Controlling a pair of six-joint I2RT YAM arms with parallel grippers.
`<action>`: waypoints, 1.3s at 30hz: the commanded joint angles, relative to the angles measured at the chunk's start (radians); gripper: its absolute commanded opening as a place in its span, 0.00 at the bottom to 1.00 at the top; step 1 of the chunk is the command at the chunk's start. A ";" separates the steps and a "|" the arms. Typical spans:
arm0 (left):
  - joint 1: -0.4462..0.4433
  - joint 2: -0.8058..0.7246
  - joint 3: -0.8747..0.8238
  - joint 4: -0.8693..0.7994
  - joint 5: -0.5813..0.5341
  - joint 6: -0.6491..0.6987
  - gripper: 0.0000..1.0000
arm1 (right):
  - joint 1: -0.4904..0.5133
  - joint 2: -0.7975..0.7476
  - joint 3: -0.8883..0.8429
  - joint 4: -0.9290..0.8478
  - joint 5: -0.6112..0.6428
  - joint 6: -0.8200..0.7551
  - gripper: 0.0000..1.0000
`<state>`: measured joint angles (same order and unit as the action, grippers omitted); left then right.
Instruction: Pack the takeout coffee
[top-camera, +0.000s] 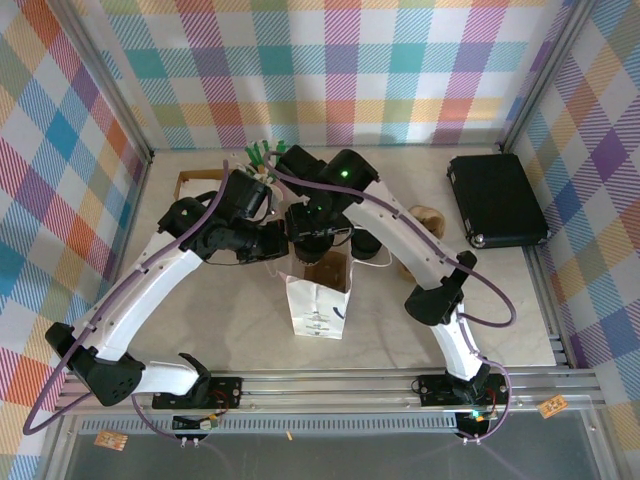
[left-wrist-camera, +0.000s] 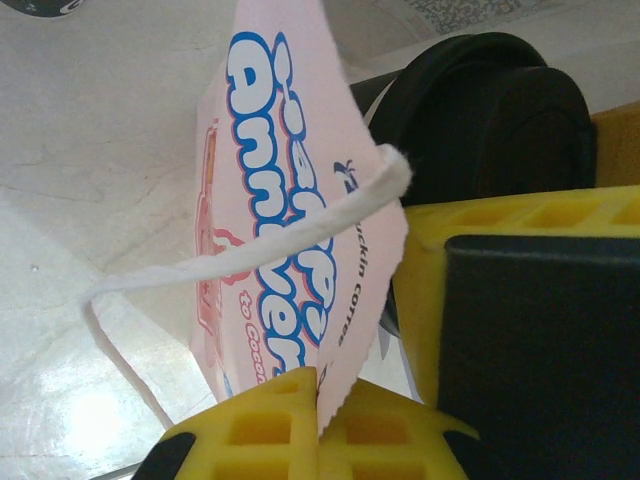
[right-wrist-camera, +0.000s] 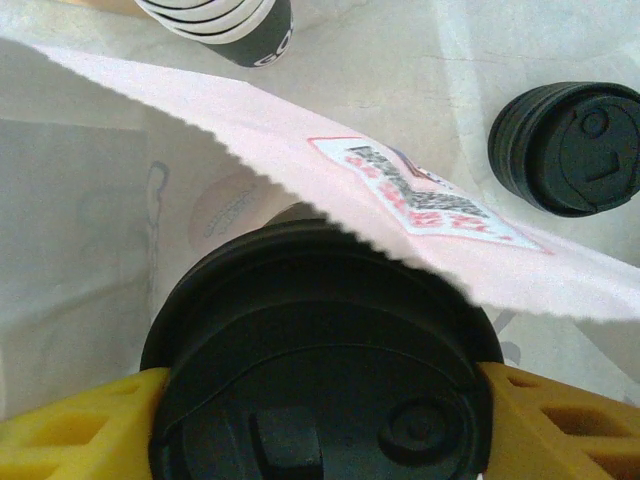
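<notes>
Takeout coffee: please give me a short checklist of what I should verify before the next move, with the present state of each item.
1. Grip of the left end effector on the paper bag, shut on its rim: ok.
2. Grip of the right end effector on the takeout coffee, by its top: ok.
3. Bag mouth open, seen from the top view: ok.
4. Bag's edge clear of the coffee: cannot tell; it crosses it in the right wrist view.
5. Coffee upright: cannot tell.
</notes>
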<state>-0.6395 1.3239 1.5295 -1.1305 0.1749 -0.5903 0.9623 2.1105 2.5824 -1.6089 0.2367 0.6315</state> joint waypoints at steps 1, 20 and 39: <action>0.003 -0.010 -0.008 -0.008 0.011 0.009 0.00 | 0.040 -0.016 0.013 -0.173 0.011 0.057 0.19; 0.011 -0.125 -0.079 0.049 0.081 0.080 0.00 | 0.090 -0.081 -0.221 -0.173 0.001 0.145 0.18; 0.020 -0.108 -0.111 0.073 0.142 0.104 0.00 | 0.053 0.037 -0.181 -0.159 0.010 0.227 0.18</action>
<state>-0.6235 1.2160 1.4361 -1.0840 0.2691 -0.5072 1.0203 2.1078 2.3924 -1.6089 0.2520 0.8146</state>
